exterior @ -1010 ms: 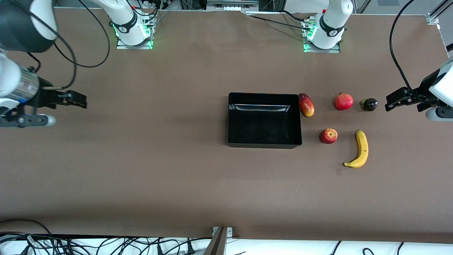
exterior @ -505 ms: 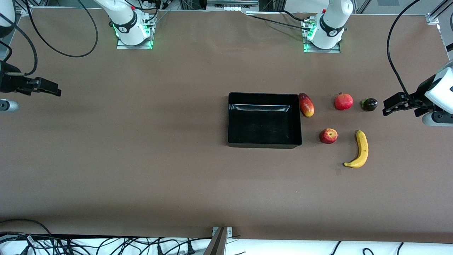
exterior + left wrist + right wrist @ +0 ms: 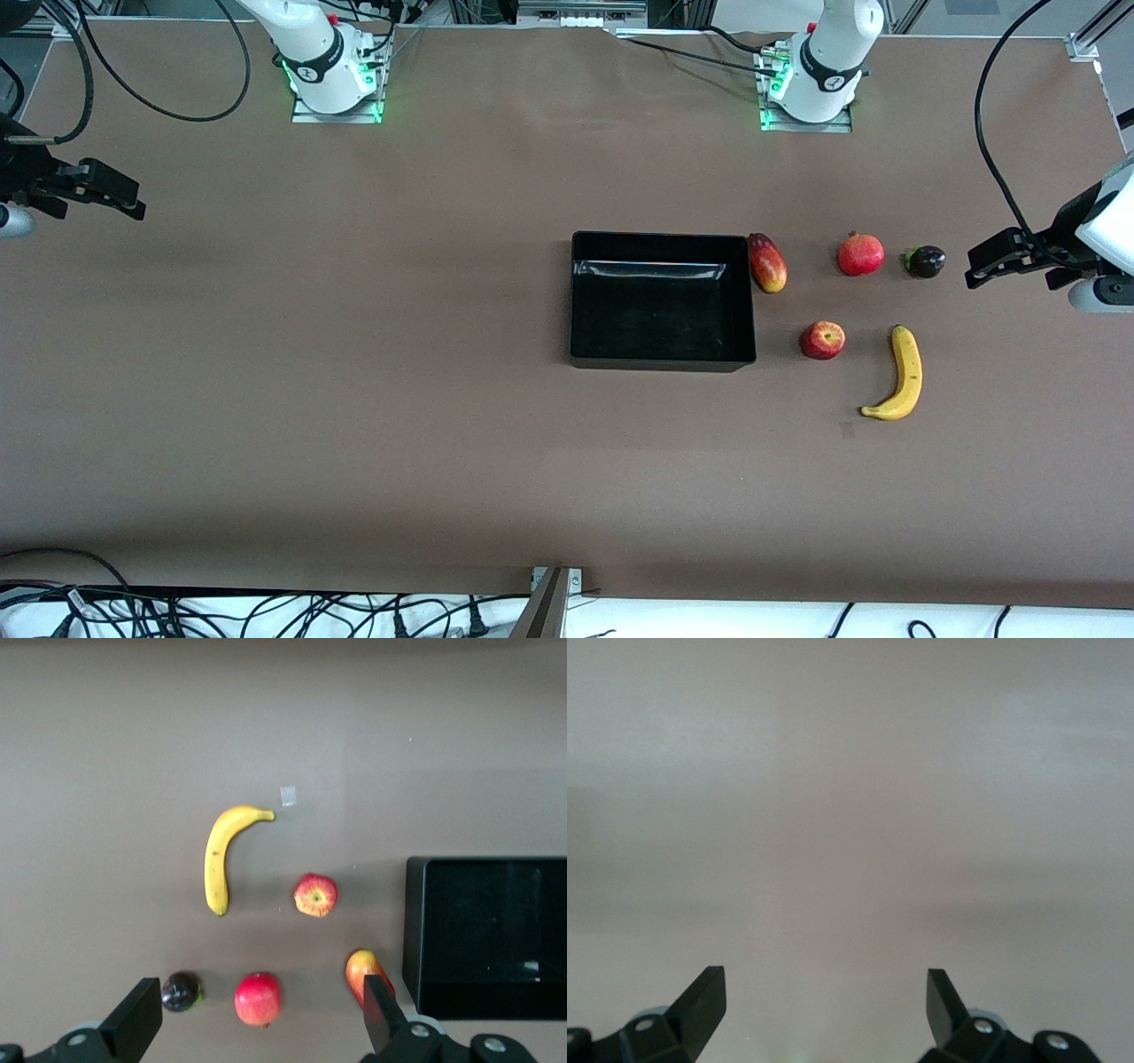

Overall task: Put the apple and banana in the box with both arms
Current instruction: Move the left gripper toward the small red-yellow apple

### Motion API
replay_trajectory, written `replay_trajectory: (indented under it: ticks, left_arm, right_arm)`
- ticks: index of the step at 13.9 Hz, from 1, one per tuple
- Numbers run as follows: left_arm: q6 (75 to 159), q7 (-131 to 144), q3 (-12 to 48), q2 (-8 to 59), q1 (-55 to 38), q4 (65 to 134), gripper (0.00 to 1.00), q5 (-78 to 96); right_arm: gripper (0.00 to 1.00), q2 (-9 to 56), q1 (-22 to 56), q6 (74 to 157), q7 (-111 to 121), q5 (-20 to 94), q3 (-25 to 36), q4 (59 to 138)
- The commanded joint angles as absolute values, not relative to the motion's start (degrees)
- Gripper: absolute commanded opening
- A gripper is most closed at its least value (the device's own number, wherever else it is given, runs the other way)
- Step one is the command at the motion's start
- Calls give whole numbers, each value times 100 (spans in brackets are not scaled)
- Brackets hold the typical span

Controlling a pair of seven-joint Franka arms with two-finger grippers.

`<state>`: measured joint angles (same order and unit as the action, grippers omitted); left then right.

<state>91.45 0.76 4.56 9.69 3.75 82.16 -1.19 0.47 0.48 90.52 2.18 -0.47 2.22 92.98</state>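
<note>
The black box lies mid-table with nothing in it; its wall also shows in the left wrist view. The apple sits beside the box toward the left arm's end. The banana lies a little past the apple. My left gripper hangs open and holds nothing, over the table's left-arm end next to a dark fruit. My right gripper is open over bare table at the right arm's end.
A red-yellow mango lies against the box's side. A red pomegranate and a small dark fruit stand in a row with it, farther from the front camera than the apple. Brown tabletop surrounds everything.
My right gripper has pulled back toward the table's right-arm end and toward the bases. The left gripper has barely shifted. The fruits and the box have not moved.
</note>
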Motion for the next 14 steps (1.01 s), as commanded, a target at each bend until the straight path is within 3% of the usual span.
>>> replay_trajectory:
  ticks: [1,14]
  left_arm:
    - [8763,0,492,923,361,8104,100,-237]
    - [8903,9,721,1028,255,8086,100,-622]
  right_arm:
    - [100,53,-44,9097,167,88,123,9290]
    - [100,62,-53,9088,202,70,149,9237]
